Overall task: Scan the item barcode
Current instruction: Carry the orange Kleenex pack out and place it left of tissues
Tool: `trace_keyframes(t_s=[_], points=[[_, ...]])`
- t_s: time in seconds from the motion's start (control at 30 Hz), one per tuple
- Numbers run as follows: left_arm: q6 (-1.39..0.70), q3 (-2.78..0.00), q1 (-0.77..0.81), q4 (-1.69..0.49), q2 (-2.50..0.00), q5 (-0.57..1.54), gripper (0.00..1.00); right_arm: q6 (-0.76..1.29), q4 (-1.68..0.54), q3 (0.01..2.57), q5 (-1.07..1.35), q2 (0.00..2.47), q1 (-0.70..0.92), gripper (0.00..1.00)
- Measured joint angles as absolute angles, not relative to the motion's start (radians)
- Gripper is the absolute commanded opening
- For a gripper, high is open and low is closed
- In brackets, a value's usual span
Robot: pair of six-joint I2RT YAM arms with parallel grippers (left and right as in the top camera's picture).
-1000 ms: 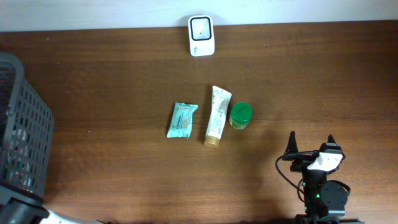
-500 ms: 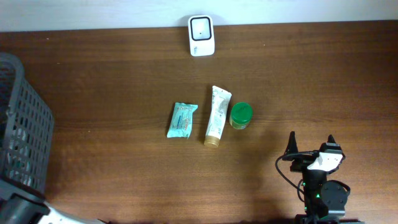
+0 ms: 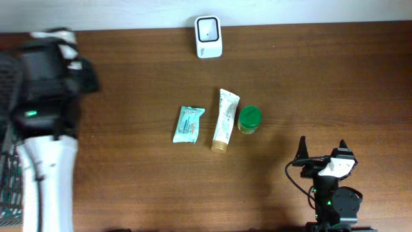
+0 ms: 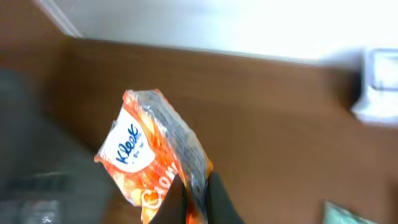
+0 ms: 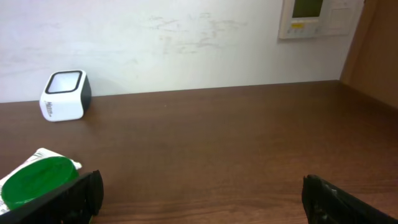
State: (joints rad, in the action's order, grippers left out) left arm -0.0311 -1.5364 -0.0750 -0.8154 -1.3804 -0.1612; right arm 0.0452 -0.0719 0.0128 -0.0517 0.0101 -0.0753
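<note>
Change: a second ago my left arm sat low by the basket (image 3: 8, 193) with its jaws wide. Now it is up over the far left corner of the table (image 3: 322, 77), and my left gripper (image 4: 198, 198) has clamped on the orange packet (image 4: 152, 155).
Meaning: the pick looks done. I judge the carry to a spot beside the teal packet comes next.
Packet: pinched at its lower edge, tilted up and left of my fingertips. No barcode shows on the face I see.
Scanner: off to the right of my left gripper, well apart, by the back wall.
Edges: back edge and wall just ahead; basket below and to my left.
Open room: bare wood runs toward the scanner. The teal packet (image 3: 188, 124), tube (image 3: 225, 119) and green-lidded jar (image 3: 249, 119) lie clear of that line.
Right gripper (image 3: 322, 147): spread wide, empty, unmoved near the front edge.
</note>
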Motion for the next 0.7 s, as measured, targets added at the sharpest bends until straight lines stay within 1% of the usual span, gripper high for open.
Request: trace_keyframes(t_s=[0.07, 0.13, 0.23, 0.37, 0.4, 0.43, 0.67, 0.7], points=[[-0.03, -1.484, 0.081, -0.851, -1.428, -0.138, 0.0, 0.045, -0.072, 0.013, -0.052, 0.01, -0.075, 0.98], [-0.03, -1.41, 0.178, -0.869, -1.516, -0.128, 0.0, 0.045, -0.072, 0.013, -0.052, 0.01, -0.075, 0.98], [-0.03, -1.322, 0.262, -0.87, -1.655, -0.122, 0.0, 0.046, -0.072, 0.013, -0.052, 0.01, -0.075, 0.98], [-0.03, -1.299, 0.32, -0.875, -1.774, -0.119, 0.0, 0.045, -0.072, 0.013, -0.052, 0.01, -0.075, 0.98], [-0.03, -1.299, 0.327, -0.875, -1.787, -0.116, 0.22, 0.046, -0.072, 0.013, -0.052, 0.01, -0.075, 0.99], [-0.03, -1.299, 0.334, -0.875, -1.8, -0.109, 0.38, 0.045, -0.072, 0.013, -0.052, 0.01, -0.075, 0.98], [-0.034, -1.319, 0.335, -0.883, -1.811, -0.059, 0.45, 0.044, -0.072, 0.013, -0.052, 0.01, -0.075, 0.98], [-0.034, -1.401, 0.331, -0.947, -1.814, -0.056, 0.47, 0.045, -0.072, 0.013, -0.052, 0.01, -0.075, 0.98]])
